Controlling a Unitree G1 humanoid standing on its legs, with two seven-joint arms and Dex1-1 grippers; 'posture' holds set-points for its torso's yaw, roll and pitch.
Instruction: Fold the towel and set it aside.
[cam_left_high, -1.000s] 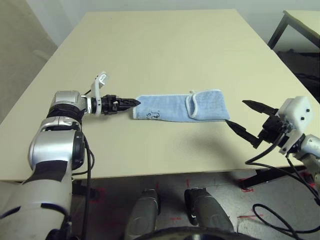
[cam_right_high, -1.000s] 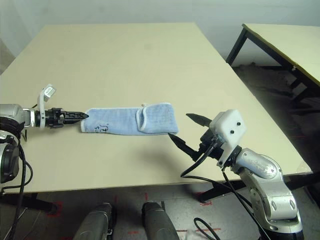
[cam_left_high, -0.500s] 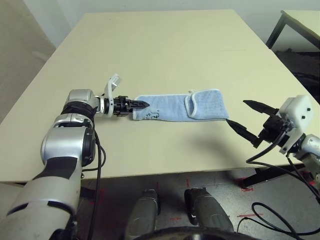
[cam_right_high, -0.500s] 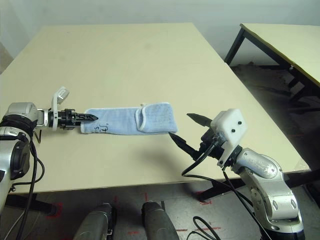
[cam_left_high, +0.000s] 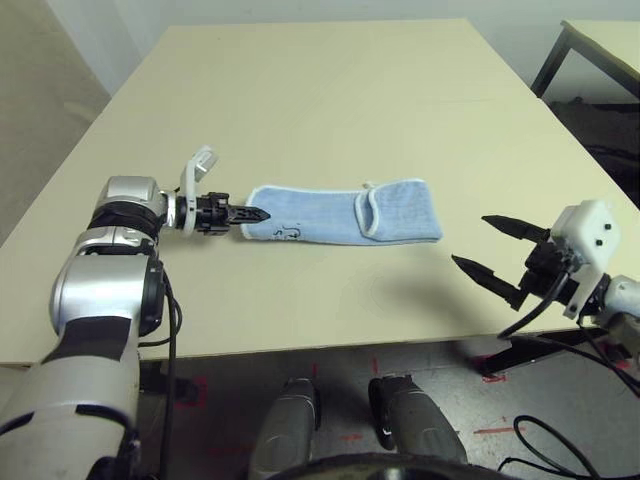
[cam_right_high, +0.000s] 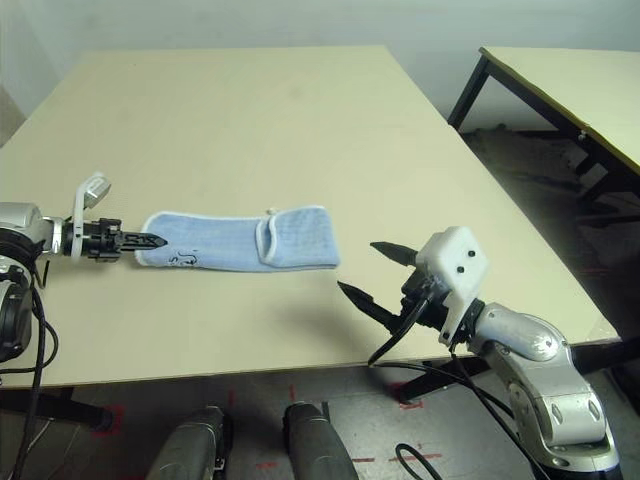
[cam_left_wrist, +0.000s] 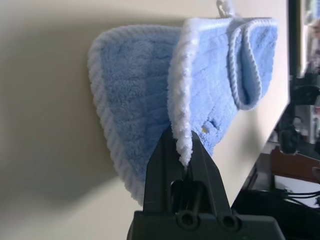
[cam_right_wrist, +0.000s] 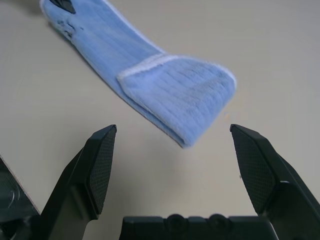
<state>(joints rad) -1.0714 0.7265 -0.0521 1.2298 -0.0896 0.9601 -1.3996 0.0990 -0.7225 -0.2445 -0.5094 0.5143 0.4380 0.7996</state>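
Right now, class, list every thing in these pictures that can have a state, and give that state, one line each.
towel: lying flat on the table, one end folded back over itself, the other end pinched.
left gripper: shut on the towel's edge.
right gripper: open, off the towel, holding nothing.
table: bearing the towel.

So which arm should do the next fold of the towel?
Probably the left. The left gripper is shut on the towel's end, so it could carry that end over. The right gripper hangs open over the table to the right of the towel, holding nothing.
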